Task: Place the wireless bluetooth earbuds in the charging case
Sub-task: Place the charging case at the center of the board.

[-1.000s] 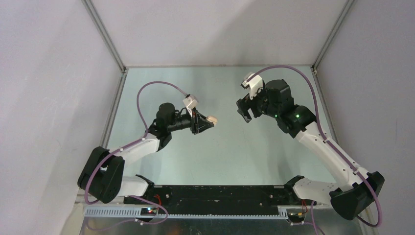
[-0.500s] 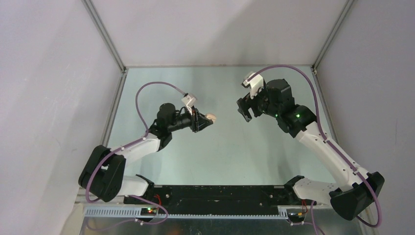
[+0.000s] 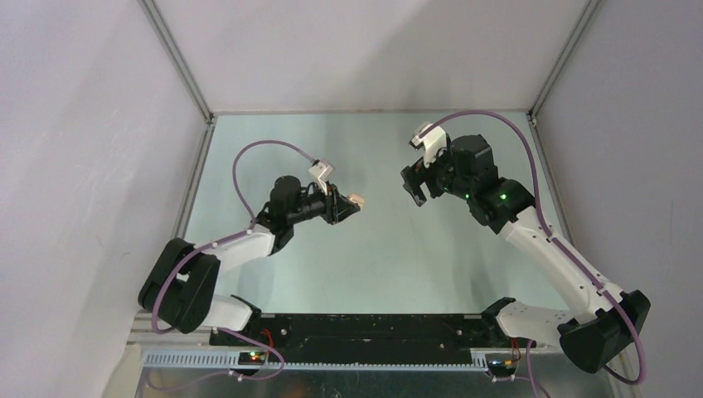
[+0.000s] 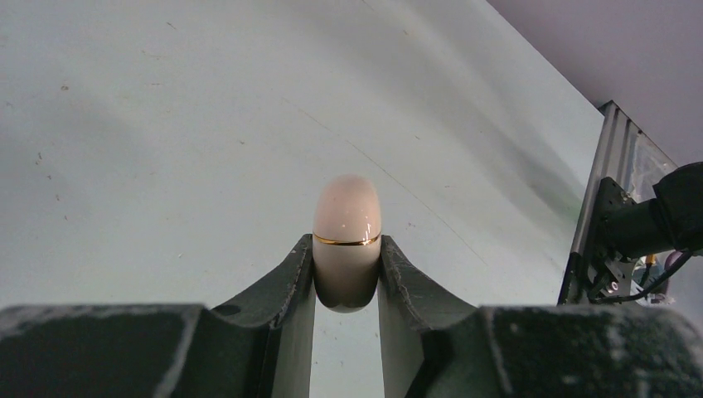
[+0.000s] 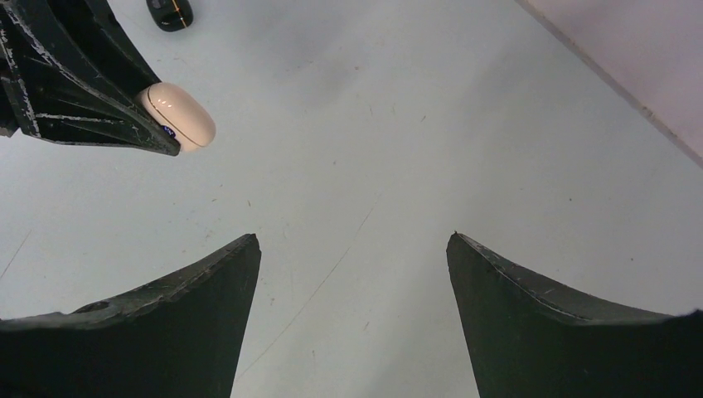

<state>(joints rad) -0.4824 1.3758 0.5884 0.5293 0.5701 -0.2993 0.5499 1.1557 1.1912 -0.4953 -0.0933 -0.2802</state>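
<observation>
An off-white case (image 4: 347,211), rounded w/ a thin gold seam line, is being held by the left gripper (image 4: 347,245). The jaws are being kept narrow and pinched on the case's lower half from both sides, and the upper half is being left sticking out past the fingertips. The case is being seen shut along the seam. In the top view it is being carried approx. mid-table (image 3: 373,257), a bit left of centre, and it is apparently being held off the surface. The left wrist is being pointed across toward the right arm. The right gripper (image 5: 352,245) is being held wide, w/ only table surface being shown between its fingers (image 5: 195,286). The two grippers are being kept facing each other across a gap, near but not touching. In the right wrist view the case is being shown at upper left, its rounded end being aimed out of the left fingers toward the right gripper. A black part of the left arm's wrist camera w/ a gold line is being seen at the top-left edge of that view, beyond the left gripper. It is partly cut off by the frame. A pale wall (image 5: 647,50) is being shown along the table's far-right edge.
</observation>
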